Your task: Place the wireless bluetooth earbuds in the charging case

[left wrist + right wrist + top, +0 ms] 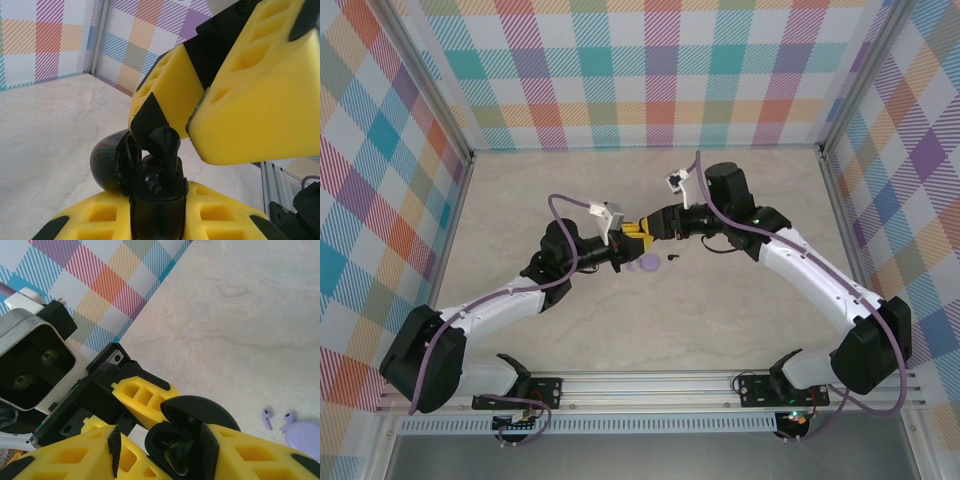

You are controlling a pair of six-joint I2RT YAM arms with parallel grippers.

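Earbuds point(267, 416) beside lavender puck point(306, 439) — black case point(192, 412) held above.

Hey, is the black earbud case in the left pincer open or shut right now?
Open. The lid of the black case is swung back to one side, and a black earbud sticks up from its exposed inside.

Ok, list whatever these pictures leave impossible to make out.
- Left wrist view: sockets of the black case, hidden behind the earbud and right fingers.
- Right wrist view: the lavender case, cut off by the right edge.
- Top view: the black speck beside it, too small to identify.
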